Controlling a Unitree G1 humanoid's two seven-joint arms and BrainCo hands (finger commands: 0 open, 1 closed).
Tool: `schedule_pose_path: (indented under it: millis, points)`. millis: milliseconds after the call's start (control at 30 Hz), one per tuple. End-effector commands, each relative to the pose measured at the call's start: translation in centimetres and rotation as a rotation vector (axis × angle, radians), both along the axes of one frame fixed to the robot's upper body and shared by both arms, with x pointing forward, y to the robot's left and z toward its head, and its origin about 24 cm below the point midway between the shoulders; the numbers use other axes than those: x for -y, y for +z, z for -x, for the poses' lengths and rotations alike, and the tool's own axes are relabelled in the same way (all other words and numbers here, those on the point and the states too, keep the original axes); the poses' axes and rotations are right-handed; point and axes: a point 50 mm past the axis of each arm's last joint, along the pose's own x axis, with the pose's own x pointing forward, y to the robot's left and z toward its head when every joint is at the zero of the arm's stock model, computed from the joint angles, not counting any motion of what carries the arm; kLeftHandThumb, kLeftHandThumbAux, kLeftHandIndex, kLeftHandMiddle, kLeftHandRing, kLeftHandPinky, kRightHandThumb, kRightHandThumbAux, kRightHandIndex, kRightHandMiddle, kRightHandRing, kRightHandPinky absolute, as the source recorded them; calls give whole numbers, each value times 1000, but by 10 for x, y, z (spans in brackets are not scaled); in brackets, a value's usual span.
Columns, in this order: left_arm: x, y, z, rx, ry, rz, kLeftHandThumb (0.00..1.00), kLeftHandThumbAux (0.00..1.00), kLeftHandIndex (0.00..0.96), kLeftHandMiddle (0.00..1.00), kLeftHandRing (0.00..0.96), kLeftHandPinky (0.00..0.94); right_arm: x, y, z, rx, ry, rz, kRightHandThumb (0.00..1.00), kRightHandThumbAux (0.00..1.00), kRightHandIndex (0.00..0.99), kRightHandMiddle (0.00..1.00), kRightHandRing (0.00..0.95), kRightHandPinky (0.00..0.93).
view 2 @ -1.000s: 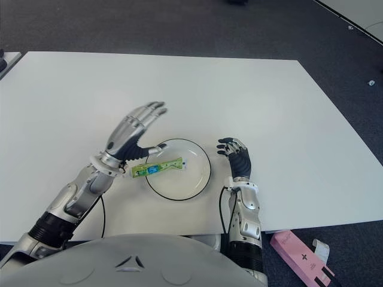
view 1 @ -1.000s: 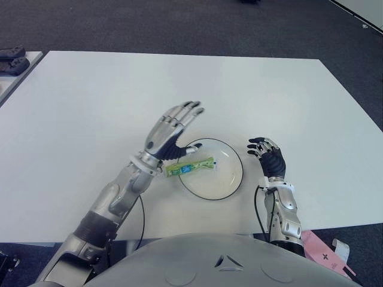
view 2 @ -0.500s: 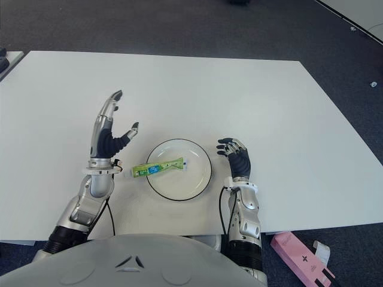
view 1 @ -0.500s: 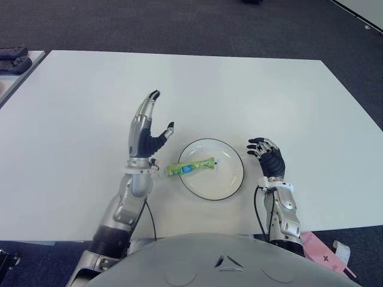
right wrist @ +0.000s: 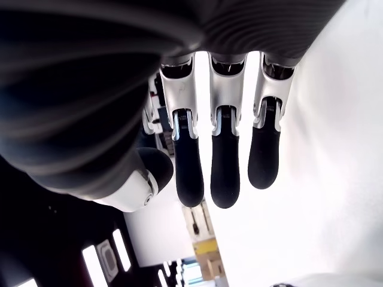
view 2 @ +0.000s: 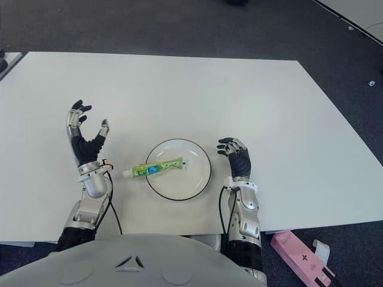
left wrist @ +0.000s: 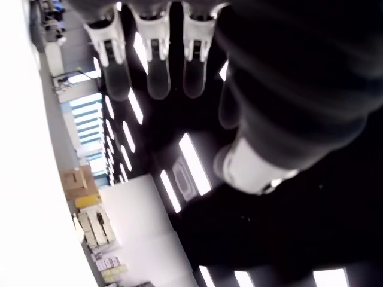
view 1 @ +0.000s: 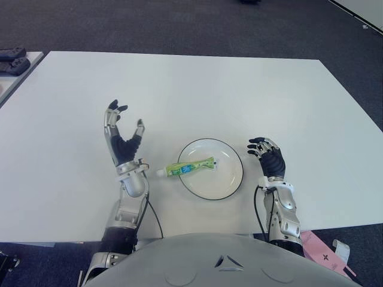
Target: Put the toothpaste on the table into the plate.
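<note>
Left hand (view 1: 122,140) raised above the counter (view 1: 72,107), palm up, fingers spread and holding nothing; well left of the plate (view 1: 230,182), with bare counter between.

Toothpaste (view 1: 188,168) to the right of that hand and a little nearer the body; long axis roughly left to right, cap end pointing at the left hand and sticking out over the plate's left rim, tail end tilted slightly away toward the plate's middle; most of the tube inside the plate, cap just beyond the rim. By that lie, task judged near done; any further nudge likely the left hand's job, a short push rightward along the tube's length.

Right hand (view 1: 268,156) just beside the plate's right rim, fingers loosely curled and holding nothing; nearer to the plate than the left hand, farther from the cap end.

Eye views alone give tube, plate and both hands together. Left wrist view: only blurred fingers (left wrist: 152,60) against ceiling lights, no tube, no plate; confirms an empty hand turned upward. Right wrist view: dark fingertips (right wrist: 224,170) close together over white counter, nothing clasped between them and the thumb.
</note>
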Motion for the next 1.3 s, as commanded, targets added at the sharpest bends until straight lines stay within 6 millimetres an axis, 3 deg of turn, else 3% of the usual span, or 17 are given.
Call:
schedule_pose_path:
  millis: [33,367,767,1300]
  points:
    - [-10,-19,6,-84,25,124,687,729,411,300,263,286,-2,1,-3,-7,4,-11,711,730,423,456,469,477]
    - [-15,-32,4,-119,-12,347,705,721,424,429,391,411,-2,2,-4,-7,10,-6,711,730,424,462,476,482]
    - [-16,-37,4,-183,-119,570,711,722,429,534,498,441,-2,2,-6,-4,18,0,712,731,422,451,466,470]
    - [-19,-44,5,-297,-238,685,712,727,426,520,519,452,-2,2,-7,-1,12,-1,712,731,423,450,469,478]
